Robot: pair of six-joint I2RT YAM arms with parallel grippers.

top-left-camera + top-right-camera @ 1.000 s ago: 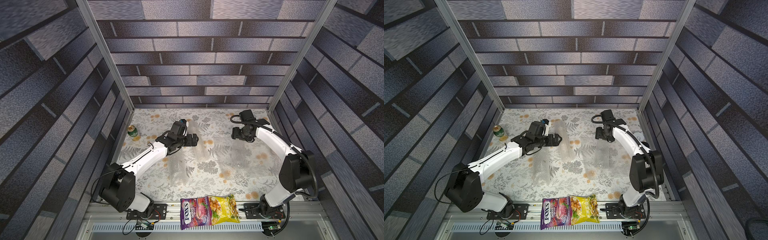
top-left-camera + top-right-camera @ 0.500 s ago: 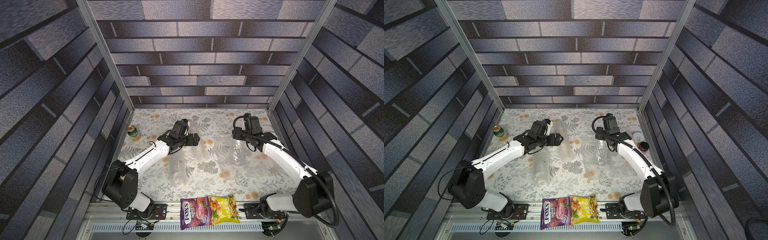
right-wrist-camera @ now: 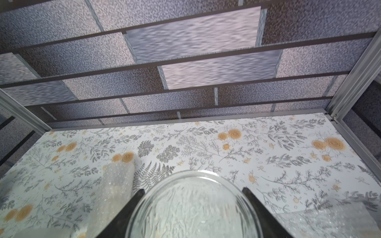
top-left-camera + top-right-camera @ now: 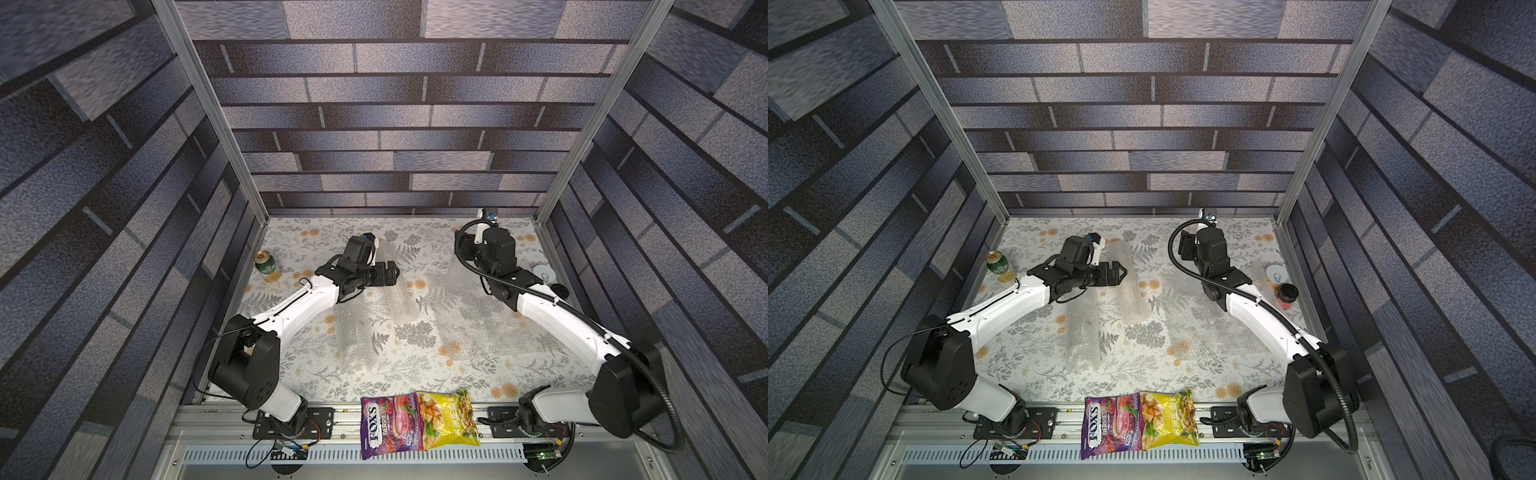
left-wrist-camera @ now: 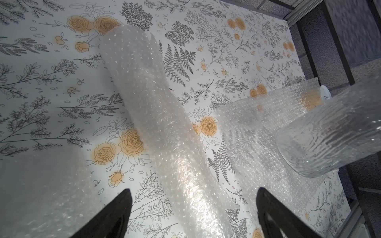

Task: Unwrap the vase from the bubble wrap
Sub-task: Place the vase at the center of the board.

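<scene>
A clear ribbed glass vase [image 4: 459, 274] is bare of wrap, and my right gripper [image 3: 193, 189] is shut on it, one finger on each side of its round mouth. In the left wrist view the vase [image 5: 334, 131] hangs over a flat sheet of bubble wrap [image 5: 257, 127]. My left gripper [image 5: 194, 191] is open and empty, just above a rolled bubble wrap bundle [image 5: 165, 123]. In a top view this roll [image 4: 397, 291] lies mid-table, with another roll [image 4: 355, 340] nearer the front and the flat sheet [image 4: 486, 328] to the right.
A green can [image 4: 264, 262] stands at the far left edge. A white-lidded cup [image 4: 1277, 276] and a dark-lidded red jar [image 4: 1287, 295] stand by the right wall. Two snack bags [image 4: 390, 419] lie on the front rail. Walls enclose three sides.
The right arm swung over the flat sheet with the vase in its fingers, then carried it toward the back. The left arm has hardly moved.
</scene>
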